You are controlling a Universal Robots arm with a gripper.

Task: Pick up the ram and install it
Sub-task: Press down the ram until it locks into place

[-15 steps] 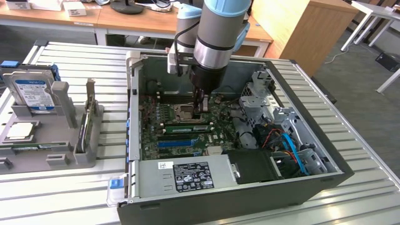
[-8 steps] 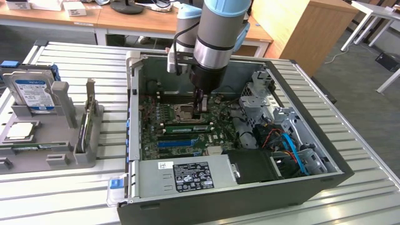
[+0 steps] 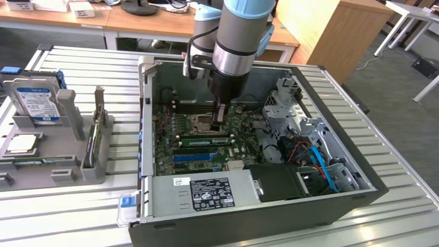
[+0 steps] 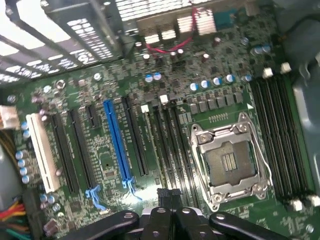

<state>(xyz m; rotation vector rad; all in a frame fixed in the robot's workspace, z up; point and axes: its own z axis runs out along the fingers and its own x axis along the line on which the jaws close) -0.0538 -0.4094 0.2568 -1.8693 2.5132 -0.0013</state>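
The ram (image 3: pixel 203 140) is a thin green stick standing on edge in a slot on the motherboard, just beside the empty CPU socket (image 3: pixel 201 122). My gripper (image 3: pixel 219 123) hangs straight down inside the open computer case, shut, its tip just above the ram's end on the exterior view's right. I cannot tell whether the tip touches it. In the wrist view my gripper (image 4: pixel 168 196) is over the black memory slots (image 4: pixel 172 145) between the blue slot connector (image 4: pixel 117 142) and the CPU socket (image 4: pixel 230 162). Nothing shows between the fingers.
The case walls (image 3: pixel 147 118) enclose the board. A power supply (image 3: pixel 205 193) fills the near end, and a drive cage (image 3: pixel 288 105) and blue cables (image 3: pixel 322 164) crowd the exterior view's right. A grey fixture (image 3: pixel 61 170) with a hard drive (image 3: pixel 34 100) stands on the exterior view's left.
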